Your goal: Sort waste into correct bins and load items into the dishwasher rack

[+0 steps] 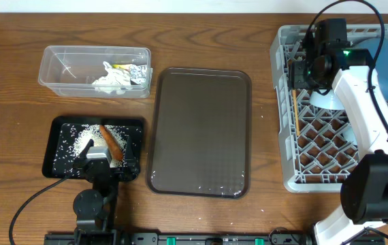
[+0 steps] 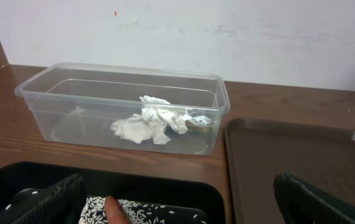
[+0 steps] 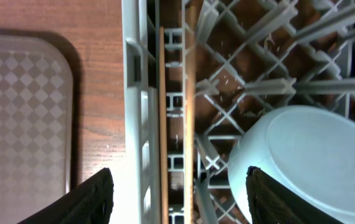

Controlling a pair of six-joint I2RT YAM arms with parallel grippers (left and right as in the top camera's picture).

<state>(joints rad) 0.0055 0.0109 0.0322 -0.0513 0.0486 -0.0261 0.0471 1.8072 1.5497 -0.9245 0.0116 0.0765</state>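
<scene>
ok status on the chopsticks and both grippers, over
Right gripper open above the chopsticks, lying in the dishwasher rack along its side wall. Left gripper open, empty, over the black tray. Light-blue bowl beside them, nothing blocking.

Wooden chopsticks (image 1: 294,112) lie inside the grey rack (image 1: 316,146).

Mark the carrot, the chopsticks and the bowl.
carrot (image 1: 108,139): overhead view, its middle.
chopsticks (image 3: 163,124): right wrist view, mid-shaft of the left stick.
bowl (image 3: 308,162): right wrist view, its outer wall.
</scene>
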